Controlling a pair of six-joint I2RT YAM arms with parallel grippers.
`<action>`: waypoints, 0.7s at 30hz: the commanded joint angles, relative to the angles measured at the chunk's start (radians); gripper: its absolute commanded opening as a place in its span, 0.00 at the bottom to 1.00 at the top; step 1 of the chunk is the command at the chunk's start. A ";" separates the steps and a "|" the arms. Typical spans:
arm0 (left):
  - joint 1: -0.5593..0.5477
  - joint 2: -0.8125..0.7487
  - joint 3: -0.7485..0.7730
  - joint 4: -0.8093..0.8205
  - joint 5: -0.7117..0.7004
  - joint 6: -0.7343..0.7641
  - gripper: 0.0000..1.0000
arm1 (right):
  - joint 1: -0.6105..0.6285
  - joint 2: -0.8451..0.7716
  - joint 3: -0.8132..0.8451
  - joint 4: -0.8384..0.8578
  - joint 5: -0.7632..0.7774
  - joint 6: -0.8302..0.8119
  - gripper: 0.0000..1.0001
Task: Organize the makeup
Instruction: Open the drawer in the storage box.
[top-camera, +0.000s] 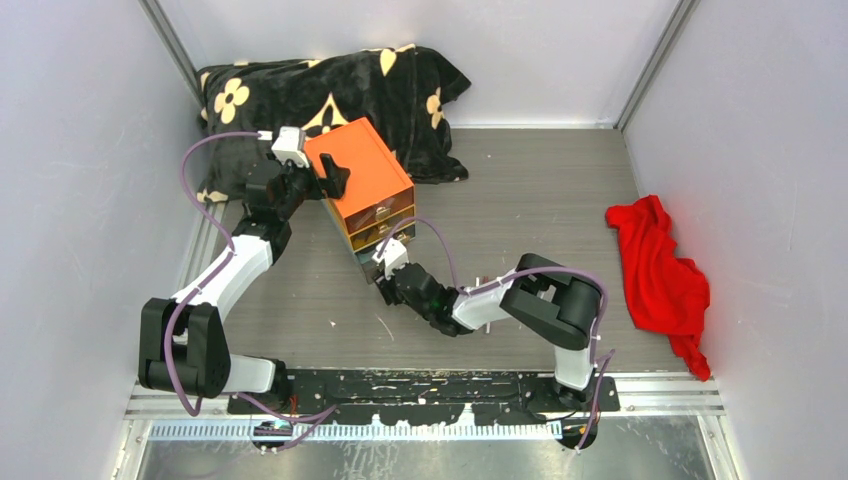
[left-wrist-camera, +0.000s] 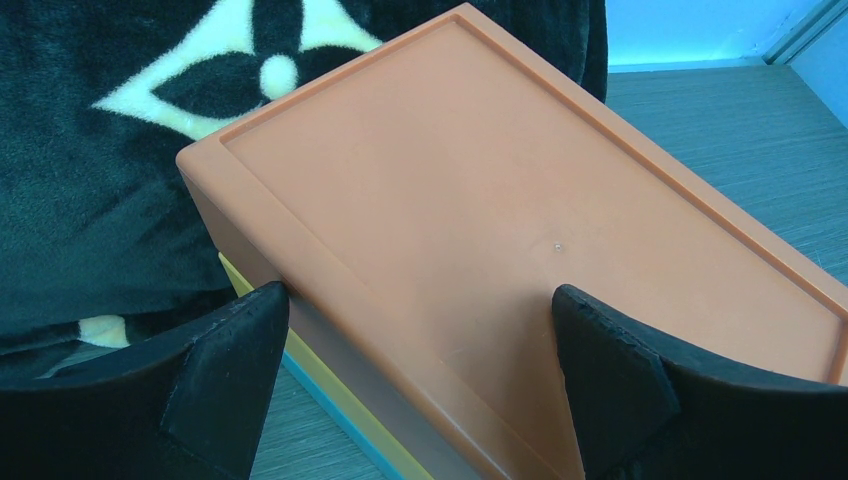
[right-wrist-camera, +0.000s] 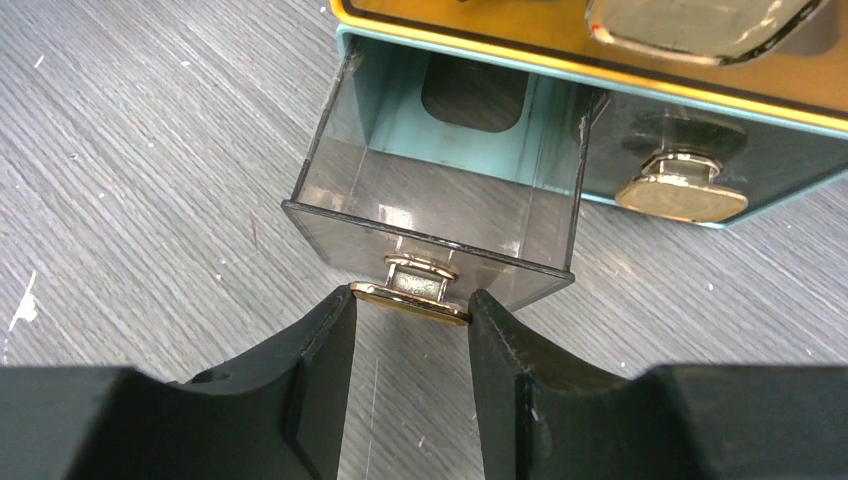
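A few thin makeup items show by my right forearm, partly hidden by it. The orange box (top-camera: 360, 170) with clear drawers stands at the back left of the table. My left gripper (top-camera: 335, 178) is open over the box's near top edge (left-wrist-camera: 480, 200): one finger above the lid, the other beside the box wall. My right gripper (top-camera: 383, 268) is shut on the gold knob (right-wrist-camera: 410, 300) of the bottom left drawer (right-wrist-camera: 420, 250). That drawer is pulled out and looks empty.
A black blanket with cream flowers (top-camera: 300, 95) lies behind the box and also shows in the left wrist view (left-wrist-camera: 100, 180). A red cloth (top-camera: 660, 270) lies at the right. A second gold knob (right-wrist-camera: 680, 192) sits on the neighbouring shut drawer.
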 joint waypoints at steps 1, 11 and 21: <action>-0.025 0.072 -0.055 -0.187 0.084 0.057 1.00 | 0.051 -0.032 -0.050 -0.051 -0.006 0.039 0.15; -0.024 0.068 -0.060 -0.187 0.083 0.057 1.00 | 0.097 -0.053 -0.107 -0.074 0.043 0.063 0.18; -0.024 0.072 -0.059 -0.185 0.086 0.058 1.00 | 0.109 -0.086 -0.168 -0.086 0.045 0.071 0.19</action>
